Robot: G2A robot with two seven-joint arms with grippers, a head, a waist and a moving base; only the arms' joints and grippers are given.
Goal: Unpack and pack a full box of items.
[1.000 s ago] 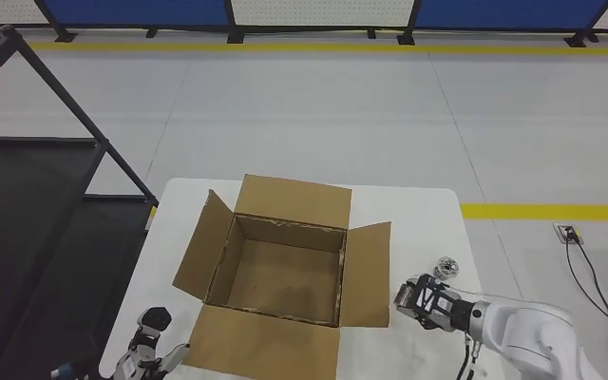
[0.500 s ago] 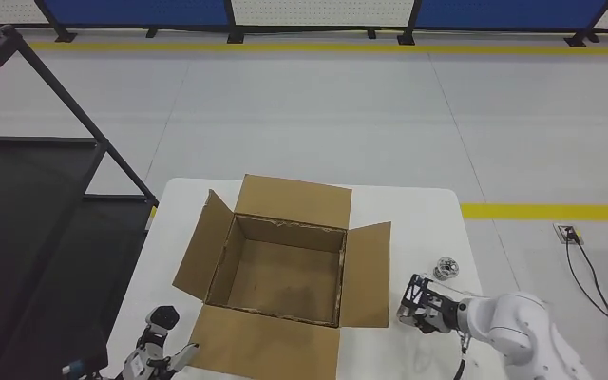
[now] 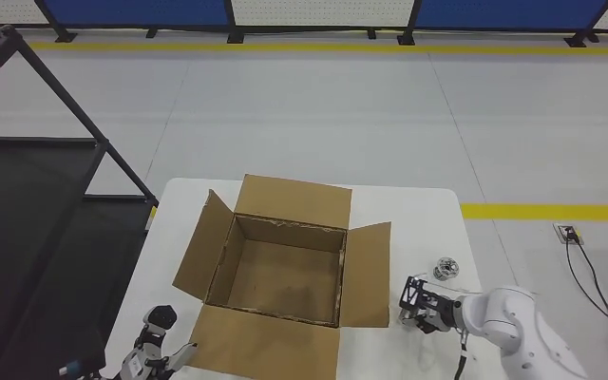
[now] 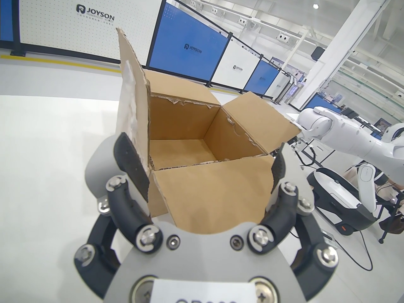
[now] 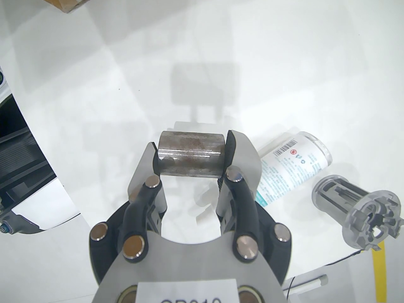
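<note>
The cardboard box [image 3: 285, 275] stands open at the middle of the counter [image 3: 418, 214], its flaps spread. Near the counter's right edge, the right claw [image 5: 191, 156] is closed on a short metal cylinder [image 5: 191, 158] (rust-spotted, pinched by its two ends), just beside a lying white bottle [image 5: 292, 167] and a grey plastic part [image 5: 356, 212]. The left claw [image 4: 202, 156] sits by the near-left corner facing the box's near flap, its fingers spread wide and gripping nothing.
</note>
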